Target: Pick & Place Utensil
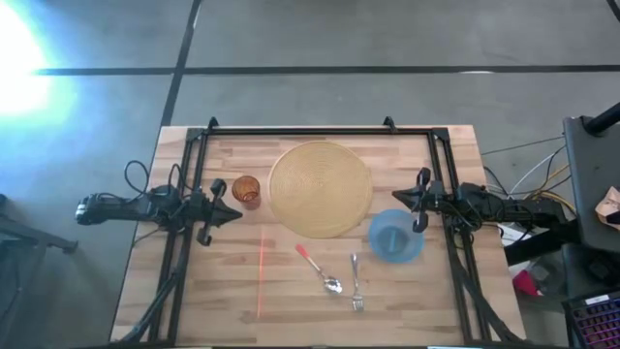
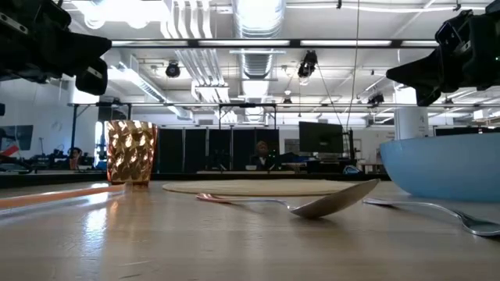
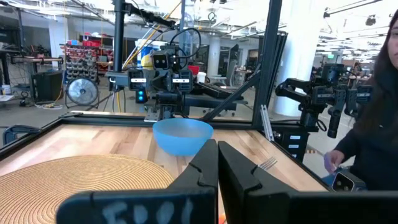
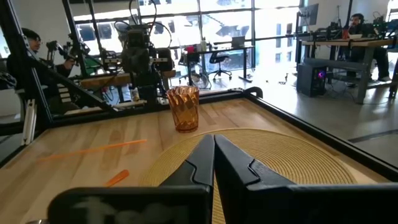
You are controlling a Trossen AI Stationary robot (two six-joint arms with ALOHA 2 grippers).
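A spoon (image 1: 319,270) with an orange-red handle and a metal fork (image 1: 356,283) lie flat on the wooden table near its near edge; the low view shows the spoon (image 2: 312,204) and the fork (image 2: 437,211) too. A round woven placemat (image 1: 321,188) lies mid-table, an amber cup (image 1: 246,190) stands to its left, and a blue bowl (image 1: 395,237) stands to its near right. My left gripper (image 1: 235,215) hovers shut at the left frame rail beside the cup. My right gripper (image 1: 396,197) hovers shut at the right rail above the bowl's far side. Neither touches anything.
An orange strip (image 1: 262,273) runs along the table left of the spoon. Black frame rails (image 1: 320,129) border the far, left and right sides. A person (image 3: 373,124) stands beyond the table's right side. Bare wood (image 1: 223,281) lies between the strip and the left rail.
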